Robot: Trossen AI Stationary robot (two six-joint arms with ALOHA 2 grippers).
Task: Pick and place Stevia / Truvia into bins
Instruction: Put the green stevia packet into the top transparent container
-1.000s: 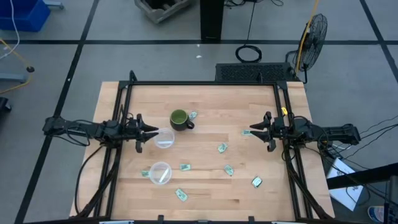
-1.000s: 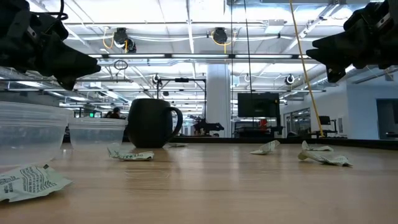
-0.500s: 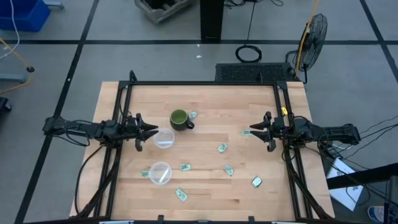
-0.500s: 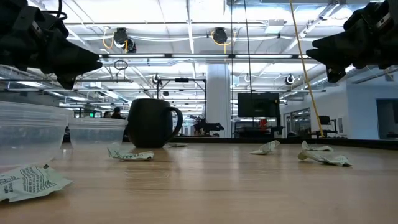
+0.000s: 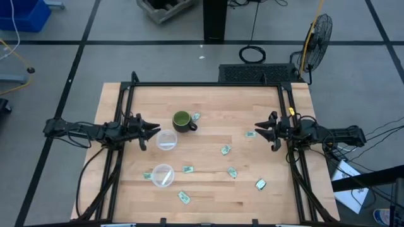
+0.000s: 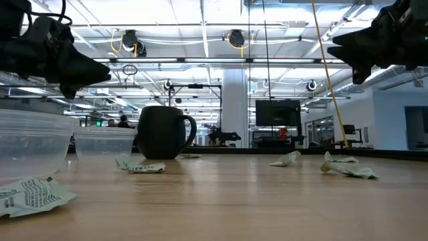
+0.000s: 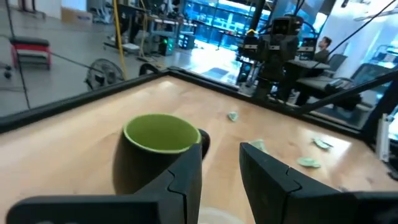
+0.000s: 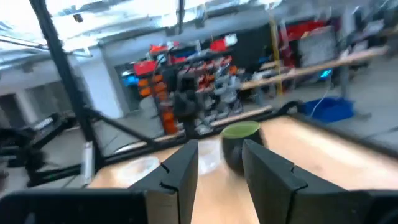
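Note:
Several pale green and white Stevia packets lie flat on the wooden table, among them one (image 5: pixel 225 150) mid-table, one (image 5: pixel 250 133) by my right gripper and one (image 5: pixel 184 197) near the front. Two clear round bins (image 5: pixel 166 140) (image 5: pixel 163 175) stand left of centre. A dark green mug (image 5: pixel 182 120) stands behind them. My left gripper (image 5: pixel 151 130) hovers level and open at the table's left, just left of the far bin. My right gripper (image 5: pixel 257 129) hovers open at the right. Nothing sits between either pair of fingers (image 7: pixel 186 171) (image 8: pixel 180 168).
A black frame (image 5: pixel 208 85) runs along the table's far, left and right sides. The mug (image 7: pixel 158 152) stands close ahead of my left gripper. The far bin, the mug and some packets lie between the two grippers. A fan (image 5: pixel 319 31) and cables sit on the floor beyond the table.
Both grippers have stayed in place above the table. My left gripper has turned a little at the wrist. My right gripper has tipped its fingers slightly upward. No packet, bin or mug has moved.

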